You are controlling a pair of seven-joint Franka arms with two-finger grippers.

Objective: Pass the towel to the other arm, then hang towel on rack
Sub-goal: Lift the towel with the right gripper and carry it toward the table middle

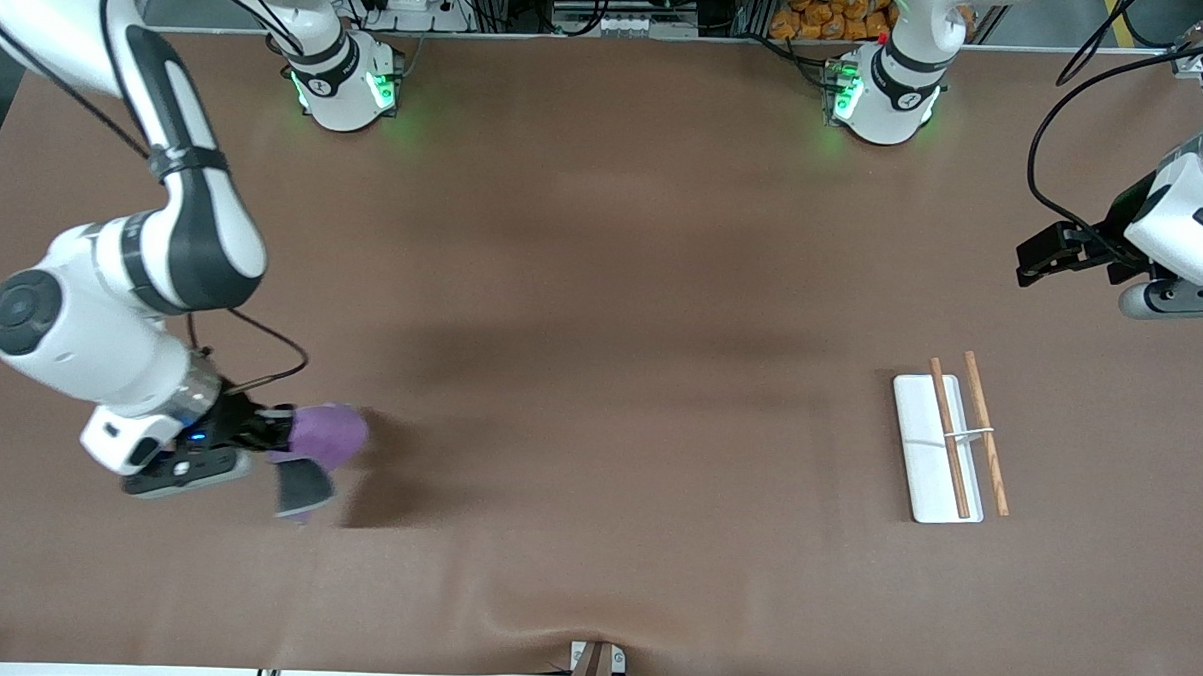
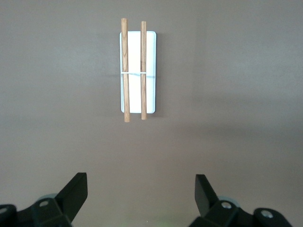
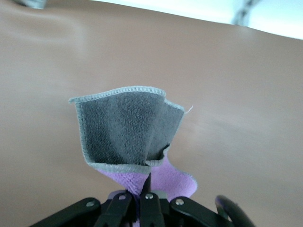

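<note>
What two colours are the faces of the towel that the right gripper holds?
The towel is purple and dark grey, clearest in the right wrist view.

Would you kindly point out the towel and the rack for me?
towel (image 3: 125, 130): right wrist view, on its dark grey face.
rack (image 1: 925, 459): front view, on its flat white base.
</note>
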